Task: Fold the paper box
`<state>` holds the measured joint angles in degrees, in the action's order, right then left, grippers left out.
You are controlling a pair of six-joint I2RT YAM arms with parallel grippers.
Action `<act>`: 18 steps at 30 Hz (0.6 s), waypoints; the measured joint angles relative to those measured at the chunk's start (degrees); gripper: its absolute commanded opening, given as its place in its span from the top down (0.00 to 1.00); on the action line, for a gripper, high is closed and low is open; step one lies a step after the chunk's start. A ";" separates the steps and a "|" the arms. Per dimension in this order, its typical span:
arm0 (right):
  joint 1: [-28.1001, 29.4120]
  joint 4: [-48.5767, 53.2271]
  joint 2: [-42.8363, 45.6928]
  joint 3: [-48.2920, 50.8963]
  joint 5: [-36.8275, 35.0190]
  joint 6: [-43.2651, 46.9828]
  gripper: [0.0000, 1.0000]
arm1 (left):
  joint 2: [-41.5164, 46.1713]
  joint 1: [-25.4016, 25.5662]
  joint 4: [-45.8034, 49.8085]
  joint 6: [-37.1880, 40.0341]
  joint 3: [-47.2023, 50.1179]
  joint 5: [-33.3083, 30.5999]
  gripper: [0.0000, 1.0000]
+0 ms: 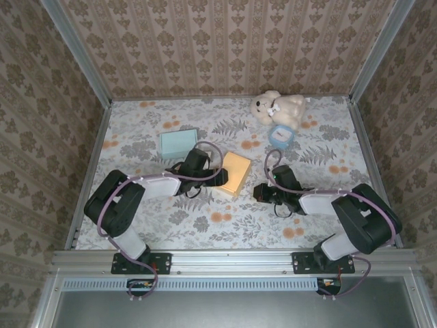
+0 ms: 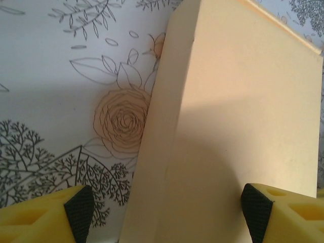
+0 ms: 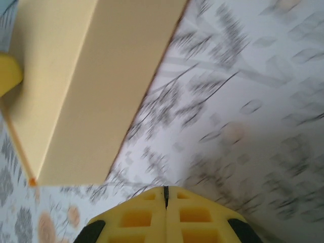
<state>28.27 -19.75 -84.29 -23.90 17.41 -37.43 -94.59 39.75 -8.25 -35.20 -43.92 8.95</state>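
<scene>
Paper box (image 1: 233,173) mid-table, btwn both arms; looks assembled, top face flat. L gripper (image 2: 167,216): jaws wide, straddling box's left edge, one pad (image 2: 78,208) over the tablecloth (image 2: 45,76), other over top face; no clamp seen; judged placed to steady or press that side. R gripper (image 3: 165,200): fingers pressed together, nothing held; near box's right wall, not touching; prob. serving as a pusher. Teddy bear (image 1: 278,108) & teal box (image 1: 178,142) well apart; no obstruction.
</scene>
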 measured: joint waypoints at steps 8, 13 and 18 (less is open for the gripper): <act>7.34 -3.45 -1.18 0.02 -3.67 -2.93 1.00 | 1.66 4.02 -1.18 -1.20 0.81 -2.16 0.20; 8.81 -5.03 -4.31 -1.18 -5.01 -3.89 1.00 | 1.64 5.70 -1.25 -2.03 0.83 -3.23 0.20; 9.29 -8.00 -7.02 -2.27 -5.03 -5.27 1.00 | 1.55 6.58 -1.75 -3.28 0.94 -6.36 0.21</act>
<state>37.56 -27.75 -91.31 -26.17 12.38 -42.70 -93.03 46.33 -10.00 -38.48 -42.98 2.59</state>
